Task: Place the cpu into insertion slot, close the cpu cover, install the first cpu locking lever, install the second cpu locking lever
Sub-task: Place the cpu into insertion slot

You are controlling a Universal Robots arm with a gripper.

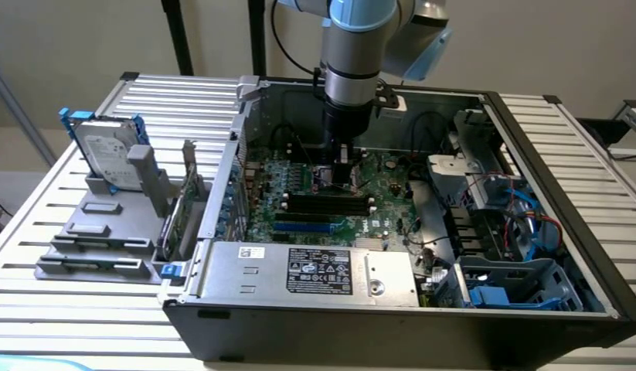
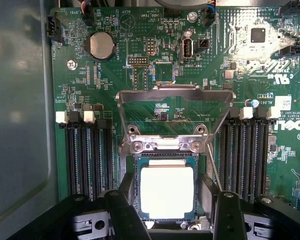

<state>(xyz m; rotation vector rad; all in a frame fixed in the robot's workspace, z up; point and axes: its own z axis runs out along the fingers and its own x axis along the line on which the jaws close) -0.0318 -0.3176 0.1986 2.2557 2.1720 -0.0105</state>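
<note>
Your claw (image 2: pixel 165 210) stands open around the cpu (image 2: pixel 167 192); if it is perhaps not seated, the raised cover (image 2: pixel 174 107) may jam.

exterior view high, angled into open case (image 1: pixel 503 100), wrist view close above motherboard (image 2: pixel 160 75)

Insertion slot (image 2: pixel 165 220) lower edge cut off; fingers (image 2: pixel 126 215) hide its flanks.
</note>
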